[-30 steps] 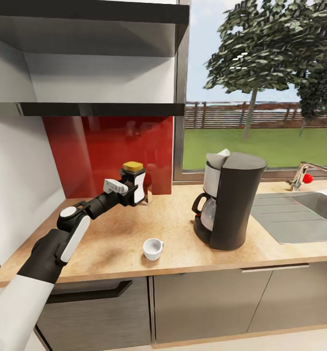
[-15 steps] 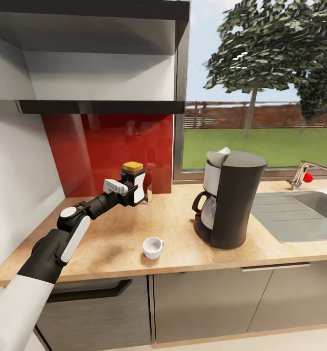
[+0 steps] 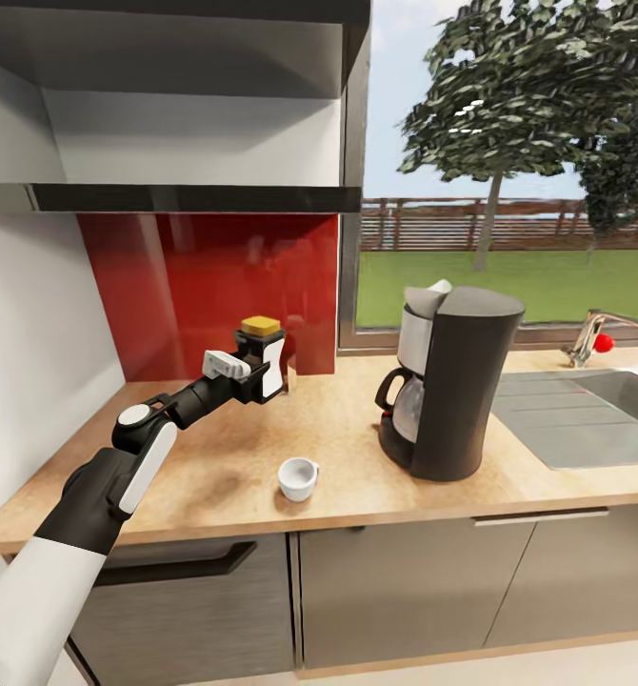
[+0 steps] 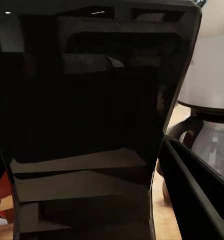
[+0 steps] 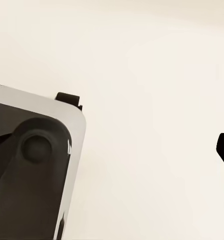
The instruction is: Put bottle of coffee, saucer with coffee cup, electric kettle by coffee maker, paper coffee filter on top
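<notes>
Wooden countertop [image 3: 357,448] below the kitchen shelf [image 3: 195,197], which has risen slightly in frame as the head tilts. Coffee maker [image 3: 457,381] stands right; left gripper [image 3: 258,373] remains clamped on the bottle of coffee [image 3: 264,360], awaiting placement; coffee cup [image 3: 297,478] nearby.

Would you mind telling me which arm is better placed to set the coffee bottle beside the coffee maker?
Left. The left gripper is already shut on the dark, yellow-capped coffee bottle, and the bare wooden countertop lies between it and the black coffee maker.
</notes>
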You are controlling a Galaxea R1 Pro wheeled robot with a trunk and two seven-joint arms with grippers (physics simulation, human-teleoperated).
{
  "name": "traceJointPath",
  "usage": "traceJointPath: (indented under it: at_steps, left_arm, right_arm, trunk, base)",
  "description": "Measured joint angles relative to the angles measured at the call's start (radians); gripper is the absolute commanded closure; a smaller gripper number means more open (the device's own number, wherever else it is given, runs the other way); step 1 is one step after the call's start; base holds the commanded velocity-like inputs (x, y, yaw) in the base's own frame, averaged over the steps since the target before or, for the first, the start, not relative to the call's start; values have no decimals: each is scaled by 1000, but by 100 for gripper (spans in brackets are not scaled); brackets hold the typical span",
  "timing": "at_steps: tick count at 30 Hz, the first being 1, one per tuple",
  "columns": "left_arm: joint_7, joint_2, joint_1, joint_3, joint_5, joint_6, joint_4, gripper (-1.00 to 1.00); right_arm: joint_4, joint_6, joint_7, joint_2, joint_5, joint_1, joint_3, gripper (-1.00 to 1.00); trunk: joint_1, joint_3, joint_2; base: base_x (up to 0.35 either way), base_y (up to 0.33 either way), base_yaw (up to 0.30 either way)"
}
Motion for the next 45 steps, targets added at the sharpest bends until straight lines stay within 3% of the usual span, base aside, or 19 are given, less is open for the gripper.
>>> traceJointPath:
  at_steps: [45]
  left_arm:
    - [0,0,0,-2,0,-2,-7,100]
  right_arm:
    - [0,0,0,0,0,0,1,-100]
  trunk:
    - [173,-141,-315]
  base:
    - [0,0,0]
